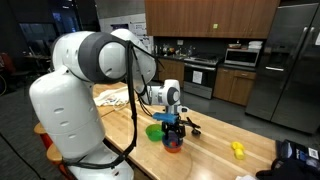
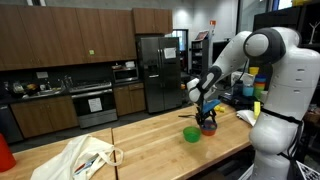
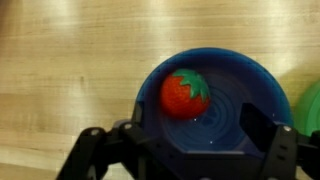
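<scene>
In the wrist view a red toy tomato with a green top (image 3: 185,93) lies inside a blue bowl (image 3: 240,85) on the wooden table. My gripper (image 3: 190,140) is open just above the bowl, one finger at each side of it, holding nothing. In both exterior views the gripper (image 1: 172,122) (image 2: 207,113) hangs over the blue bowl (image 1: 174,141) (image 2: 208,128). A green bowl (image 1: 153,131) (image 2: 191,134) stands right beside the blue one, and its edge shows in the wrist view (image 3: 314,100).
A yellow object (image 1: 238,149) lies further along the wooden table (image 1: 215,145). A white cloth bag (image 2: 85,155) (image 1: 112,97) lies at the table's other end. Kitchen cabinets, an oven and a fridge (image 2: 155,70) stand behind.
</scene>
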Controlling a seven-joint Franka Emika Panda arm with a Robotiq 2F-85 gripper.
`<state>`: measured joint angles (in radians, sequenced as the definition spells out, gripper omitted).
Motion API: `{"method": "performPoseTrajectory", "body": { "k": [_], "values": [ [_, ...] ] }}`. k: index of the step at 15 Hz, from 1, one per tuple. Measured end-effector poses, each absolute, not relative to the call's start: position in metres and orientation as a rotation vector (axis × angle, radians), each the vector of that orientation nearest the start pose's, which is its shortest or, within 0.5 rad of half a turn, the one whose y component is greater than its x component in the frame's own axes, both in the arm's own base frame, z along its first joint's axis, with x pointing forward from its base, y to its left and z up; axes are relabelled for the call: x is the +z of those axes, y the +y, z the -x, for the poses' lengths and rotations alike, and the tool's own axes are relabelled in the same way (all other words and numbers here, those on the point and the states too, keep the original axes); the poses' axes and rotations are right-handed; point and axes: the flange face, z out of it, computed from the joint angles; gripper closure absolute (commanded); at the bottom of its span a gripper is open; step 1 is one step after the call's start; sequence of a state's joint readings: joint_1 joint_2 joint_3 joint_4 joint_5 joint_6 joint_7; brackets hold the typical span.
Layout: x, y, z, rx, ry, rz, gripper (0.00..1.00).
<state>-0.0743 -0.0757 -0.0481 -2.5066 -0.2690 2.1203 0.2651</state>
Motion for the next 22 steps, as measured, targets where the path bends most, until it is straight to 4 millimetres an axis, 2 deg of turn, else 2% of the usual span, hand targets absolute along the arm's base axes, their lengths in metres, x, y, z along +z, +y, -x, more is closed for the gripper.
{"method": "performPoseTrajectory", "body": {
  "k": [6, 22],
  "values": [
    [0.287, -0.062, -0.416, 0.484, 0.341, 3.310, 0.00],
    [0.286, -0.056, -0.403, 0.444, 0.302, 3.325, 0.02]
  ]
}}
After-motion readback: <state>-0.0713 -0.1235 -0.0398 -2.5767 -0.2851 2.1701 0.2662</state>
